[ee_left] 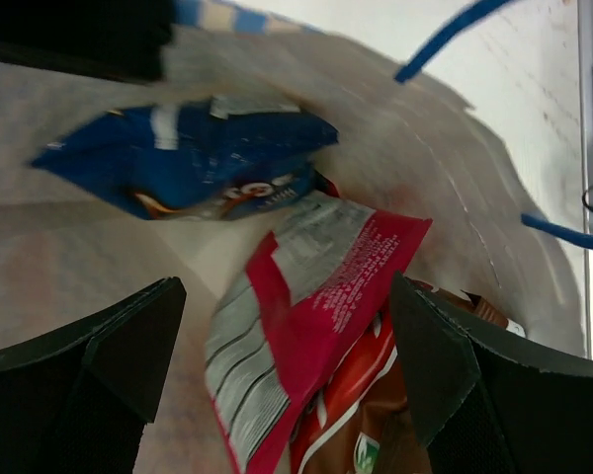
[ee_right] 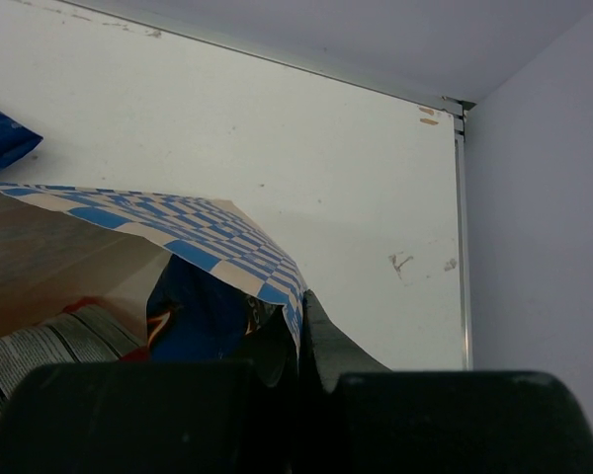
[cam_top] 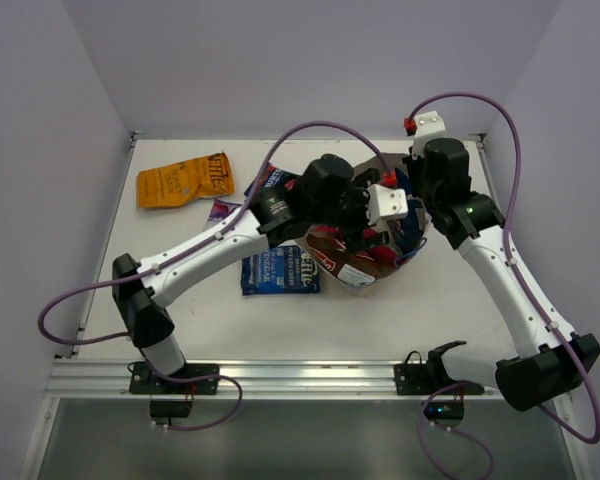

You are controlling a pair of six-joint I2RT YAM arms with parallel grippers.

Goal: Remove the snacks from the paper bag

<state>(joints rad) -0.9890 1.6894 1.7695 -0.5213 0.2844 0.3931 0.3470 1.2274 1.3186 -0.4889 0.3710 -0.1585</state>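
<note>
The paper bag (cam_top: 365,268) lies mid-table with its mouth open. My left gripper (ee_left: 287,346) is inside it and open, one finger on each side of a magenta packet (ee_left: 321,286) without touching it. Under that packet lies a brown-and-white chip bag (ee_left: 376,425), and a dark blue packet (ee_left: 208,158) sits deeper in. My right gripper (ee_right: 304,331) is shut on the bag's blue-white checkered rim (ee_right: 198,232), holding it up. Out on the table are an orange packet (cam_top: 185,182), a small purple one (cam_top: 223,210) and a dark blue one (cam_top: 280,270).
Another dark blue packet (cam_top: 270,180) lies behind the left forearm. The bag's blue loop handles (ee_left: 445,39) hang across the opening. White walls close the table at the back and on both sides, and an aluminium rail (cam_top: 300,378) runs along the near edge.
</note>
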